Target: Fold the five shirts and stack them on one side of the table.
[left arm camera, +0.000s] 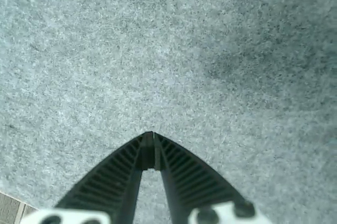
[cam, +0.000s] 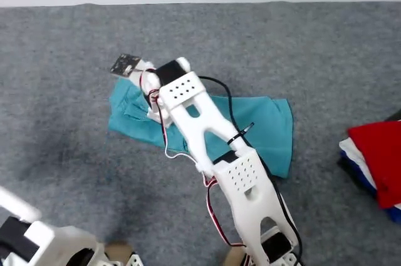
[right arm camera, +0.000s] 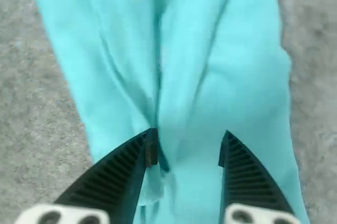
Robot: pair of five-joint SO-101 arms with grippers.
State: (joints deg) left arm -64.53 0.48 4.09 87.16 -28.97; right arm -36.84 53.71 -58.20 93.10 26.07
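Observation:
A teal shirt [cam: 263, 125] lies partly folded in the middle of the grey table [cam: 301, 47]. The right arm stretches over it, and its gripper [cam: 150, 104] sits at the shirt's left end. In the right wrist view the right gripper [right arm camera: 187, 139] is open just above the teal shirt [right arm camera: 221, 60], with creased cloth between its fingers [right arm camera: 234, 155]. A stack of folded shirts [cam: 376, 159], red on top over white, blue and dark ones, lies at the table's right edge. The left gripper [left arm camera: 153, 142] is shut over bare grey carpet; its arm base [cam: 37, 238] sits at the lower left.
Grey carpet covers the whole table, with open room on the left and along the far side. The right arm's black and red cables [cam: 216, 213] hang beside its links.

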